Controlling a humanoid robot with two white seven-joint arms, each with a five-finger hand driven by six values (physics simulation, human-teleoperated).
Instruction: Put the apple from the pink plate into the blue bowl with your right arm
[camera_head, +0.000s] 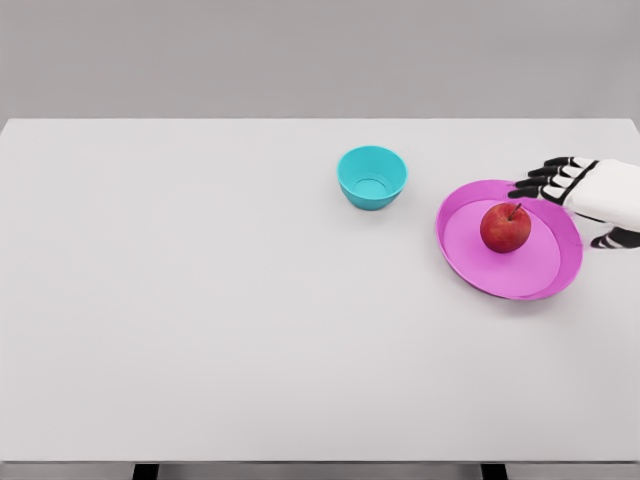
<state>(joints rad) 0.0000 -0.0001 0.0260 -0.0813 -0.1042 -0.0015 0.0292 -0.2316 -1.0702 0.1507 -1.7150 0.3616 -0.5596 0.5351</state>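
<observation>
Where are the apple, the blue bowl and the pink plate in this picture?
apple (505, 228), head view, middle of its red skin.
blue bowl (385, 186), head view, its outer right wall.
pink plate (462, 238), head view, bare surface left of the apple.

round glossy apple (505, 228): deep red, paler yellowish fleck near the top, dark stem
flat round plate (470, 262): bright pink, lighter centre
small round bowl (371, 177): plain turquoise blue
wide flat table (200, 300): plain white
right hand (585, 195): white shell, black fingertips and joints
</observation>
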